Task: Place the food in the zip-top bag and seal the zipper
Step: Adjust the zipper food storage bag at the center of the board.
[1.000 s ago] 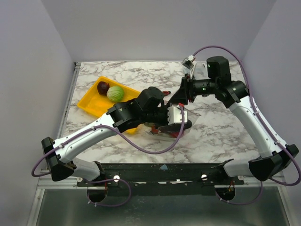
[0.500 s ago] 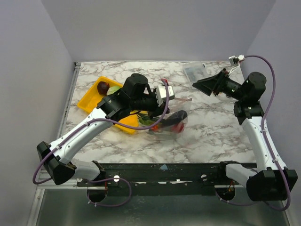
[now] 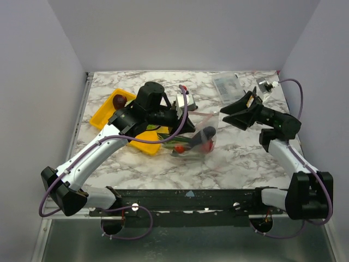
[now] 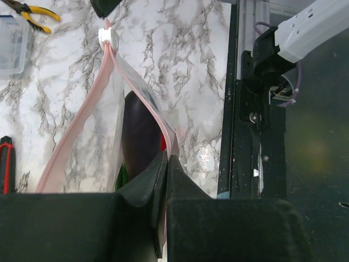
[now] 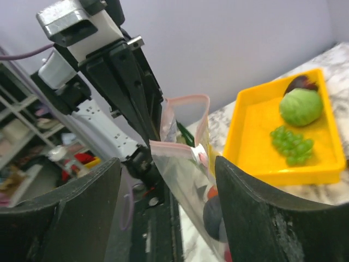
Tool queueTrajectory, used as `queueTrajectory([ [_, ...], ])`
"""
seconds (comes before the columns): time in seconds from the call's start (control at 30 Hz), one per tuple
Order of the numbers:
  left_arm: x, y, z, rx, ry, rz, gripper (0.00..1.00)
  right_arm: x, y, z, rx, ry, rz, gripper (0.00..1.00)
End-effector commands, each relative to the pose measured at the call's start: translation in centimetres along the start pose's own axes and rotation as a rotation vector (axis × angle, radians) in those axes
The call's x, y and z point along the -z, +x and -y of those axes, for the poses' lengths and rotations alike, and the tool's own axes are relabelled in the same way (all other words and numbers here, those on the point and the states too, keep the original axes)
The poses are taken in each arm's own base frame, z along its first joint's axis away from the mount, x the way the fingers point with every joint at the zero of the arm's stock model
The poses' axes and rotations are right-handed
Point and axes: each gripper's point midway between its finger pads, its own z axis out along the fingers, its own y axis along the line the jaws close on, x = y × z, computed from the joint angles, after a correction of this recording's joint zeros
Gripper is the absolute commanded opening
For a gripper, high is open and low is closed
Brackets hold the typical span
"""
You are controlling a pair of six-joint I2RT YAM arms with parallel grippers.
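Note:
The zip-top bag [image 3: 199, 136] hangs over the table and holds the food: a dark eggplant [image 3: 205, 132], a red tomato [image 3: 205, 146], a red chili [image 3: 179, 148] and green stalks [image 3: 168, 140]. My left gripper [image 3: 191, 116] is shut on the pinkish zipper [image 4: 143, 95] at one end of the mouth [image 4: 166, 164]. The two strips spread apart and meet at the white slider [image 4: 107, 37] at the far end. My right gripper [image 3: 232, 114] is open and empty, facing that end. In the right wrist view [image 5: 166, 164] the slider [image 5: 199, 155] sits between the fingers, apart from both.
A yellow tray [image 3: 103, 117] at back left holds a green cabbage [image 5: 300, 106], grapes [image 5: 292, 143] and a dark round item [image 3: 119, 100]. A rigid clear box [image 3: 224, 84] lies at back right. Yellow-handled pliers [image 4: 30, 10] and a red-handled tool [image 4: 5, 164] lie nearby.
My left gripper has pulled the bag back and left. My right arm swung away to the back right, then came down toward the bag's slider end.

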Motion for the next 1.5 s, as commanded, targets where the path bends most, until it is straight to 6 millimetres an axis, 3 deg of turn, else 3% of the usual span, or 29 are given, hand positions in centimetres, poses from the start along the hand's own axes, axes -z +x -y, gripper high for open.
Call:
queueTrajectory([
  [0.0, 0.3, -1.3, 1.0, -0.023, 0.052, 0.044, 0.0, 0.8, 2.4, -1.9, 0.04, -0.122, -0.083, 0.7],
  [0.17, 0.4, -1.2, 1.2, -0.024, 0.065, 0.043, 0.0, 0.9, 3.3, -0.5, 0.009, -0.107, -0.084, 0.66],
  [0.43, 0.3, -0.8, 1.0, -0.022, 0.068, 0.035, 0.0, -0.7, 3.9, -0.7, -0.003, -0.151, -0.073, 0.55],
  [0.7, 0.1, -0.4, 0.8, -0.006, 0.066, 0.021, 0.0, -1.5, 4.5, 3.7, 0.003, 0.098, -0.083, 0.42],
  [0.9, 0.2, -0.3, 0.5, -0.004, 0.061, 0.016, 0.0, -1.3, 5.5, 3.1, 0.003, 0.05, -0.112, 0.36],
  [1.07, 0.4, -0.1, 0.4, -0.004, 0.055, 0.014, 0.0, -1.4, 4.9, 2.2, 0.021, 0.008, -0.071, 0.33],
  [1.17, 0.4, 0.0, 0.5, -0.002, 0.058, 0.013, 0.0, -1.5, 4.6, 2.2, 0.027, 0.007, -0.064, 0.33],
  [1.27, 0.5, 0.1, 0.7, -0.001, 0.063, 0.012, 0.0, -1.7, 4.5, 2.8, 0.026, 0.021, -0.056, 0.44],
  [1.47, 0.6, 0.1, 0.7, -0.001, 0.063, 0.013, 0.0, -2.1, 3.9, 3.6, 0.006, 0.028, -0.05, 0.52],
])
